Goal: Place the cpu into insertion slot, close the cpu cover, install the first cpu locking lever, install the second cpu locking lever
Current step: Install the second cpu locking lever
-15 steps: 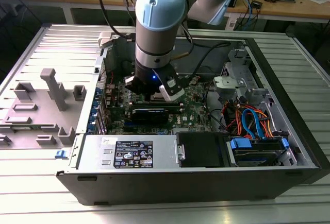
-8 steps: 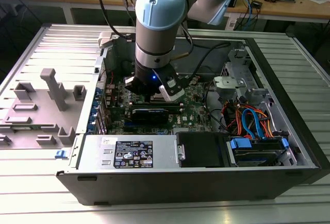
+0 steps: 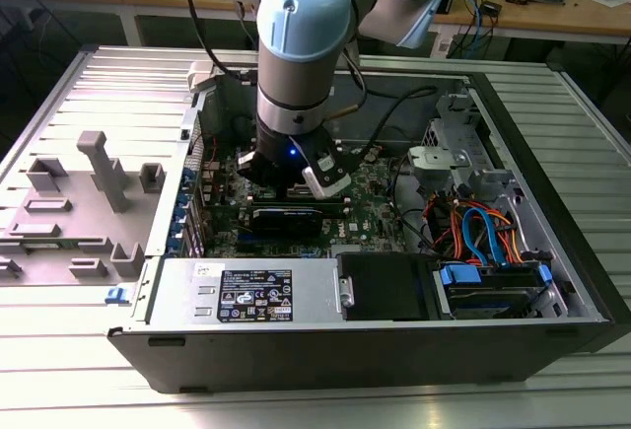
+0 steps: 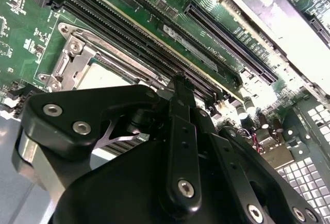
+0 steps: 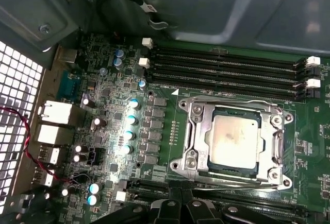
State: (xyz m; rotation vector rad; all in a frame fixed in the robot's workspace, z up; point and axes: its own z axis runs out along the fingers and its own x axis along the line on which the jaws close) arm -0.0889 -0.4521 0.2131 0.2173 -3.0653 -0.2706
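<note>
The gripper (image 4: 178,87) is shut and empty; it hovers over the motherboard (image 5: 108,131). The cpu (image 5: 235,141) sits in the insertion slot (image 5: 281,147), the cpu cover (image 5: 198,118) closed around it.

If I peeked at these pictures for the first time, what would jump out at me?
Probably the big grey and blue robot arm reaching down into the open computer case in the exterior view. In the first wrist view, the shiny cpu sits in its insertion slot on the green circuit board, with the silver cpu cover framing it, just below the long black memory slots.
</note>
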